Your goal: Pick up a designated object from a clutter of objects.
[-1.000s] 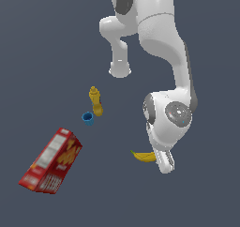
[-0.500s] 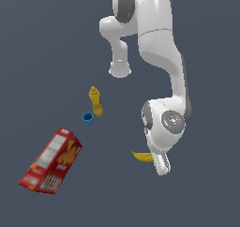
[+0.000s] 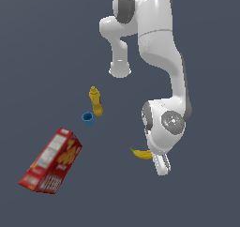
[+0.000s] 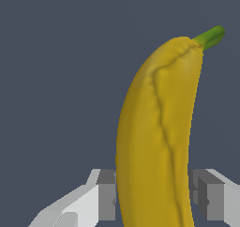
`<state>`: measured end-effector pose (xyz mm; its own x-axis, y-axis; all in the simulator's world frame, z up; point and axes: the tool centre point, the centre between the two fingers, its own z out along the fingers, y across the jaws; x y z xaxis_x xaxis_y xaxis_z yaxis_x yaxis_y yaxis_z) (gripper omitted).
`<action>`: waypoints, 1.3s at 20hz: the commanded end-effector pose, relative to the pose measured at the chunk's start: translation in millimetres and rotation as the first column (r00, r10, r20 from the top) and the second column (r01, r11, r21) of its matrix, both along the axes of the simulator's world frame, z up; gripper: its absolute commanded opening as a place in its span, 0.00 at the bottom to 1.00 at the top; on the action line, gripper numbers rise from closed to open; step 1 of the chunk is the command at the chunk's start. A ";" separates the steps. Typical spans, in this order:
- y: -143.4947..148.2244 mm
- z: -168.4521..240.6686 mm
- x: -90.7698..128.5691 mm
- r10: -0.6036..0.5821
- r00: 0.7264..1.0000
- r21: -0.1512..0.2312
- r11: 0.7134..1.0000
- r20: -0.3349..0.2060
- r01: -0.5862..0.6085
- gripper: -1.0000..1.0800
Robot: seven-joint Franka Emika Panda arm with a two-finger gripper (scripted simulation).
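arm is reaching down over the banana (image 3: 140, 154), which is lying on the grey floor toward the exterior view's right, well apart from the rest of the clutter. gripper (image 4: 154, 198) is straddling the banana, one finger (image 4: 105, 195) on each side, pads at or very near the peel; cannot tell if they are pinching it. green stem is pointing away from the wrist. bottle (image 3: 96, 101) is standing upright, cup (image 3: 87, 118) just beside it, box (image 3: 50, 161) lying tilted nearer the exterior view's lower left.
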<state>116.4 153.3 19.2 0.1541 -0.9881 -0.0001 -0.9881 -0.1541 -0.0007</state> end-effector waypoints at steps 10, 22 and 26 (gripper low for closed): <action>-1.7 10.1 -3.6 0.000 1.000 0.000 1.000 0.000 0.000 0.00; -12.8 77.9 -27.8 0.000 1.000 0.000 1.000 0.000 0.000 0.00; -18.9 114.2 -40.6 0.000 1.000 0.001 1.000 0.000 0.000 0.00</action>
